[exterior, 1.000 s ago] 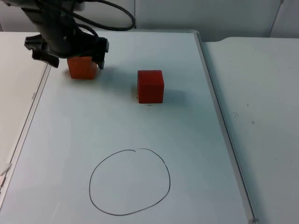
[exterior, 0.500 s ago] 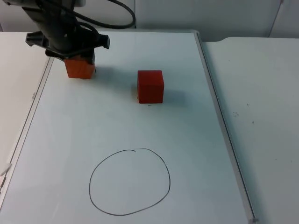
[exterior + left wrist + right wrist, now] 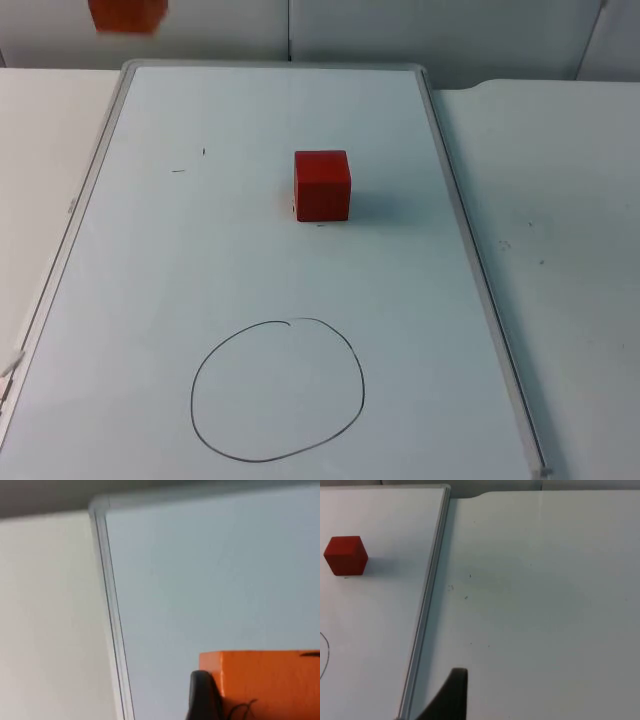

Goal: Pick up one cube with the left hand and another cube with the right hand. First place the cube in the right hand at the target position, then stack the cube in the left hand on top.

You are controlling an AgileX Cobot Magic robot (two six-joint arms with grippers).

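Observation:
A red cube (image 3: 322, 185) stands on the whiteboard (image 3: 150, 270), a little right of its middle; the right wrist view also catches this red cube (image 3: 345, 555). An orange cube (image 3: 127, 14) hangs high above the board's far left corner. In the left wrist view the orange cube (image 3: 270, 677) is close up, with my left gripper (image 3: 265, 705) shut on it and one black fingertip (image 3: 202, 697) pressed against its side. The hand-drawn target circle (image 3: 192, 395) lies at the near end of the board. My right gripper's fingertip (image 3: 454, 692) waits over the white table right of the board.
The whiteboard's raised metal frame (image 3: 470, 260) runs along its right side, with bare white table (image 3: 560, 250) beyond it. Small pen marks (image 3: 178, 170) remain where the orange cube stood. The grey partition wall (image 3: 400, 30) closes the far end.
The left gripper has closed on the orange cube and lifted it off the board, up and away toward the far left. The red cube has not moved.

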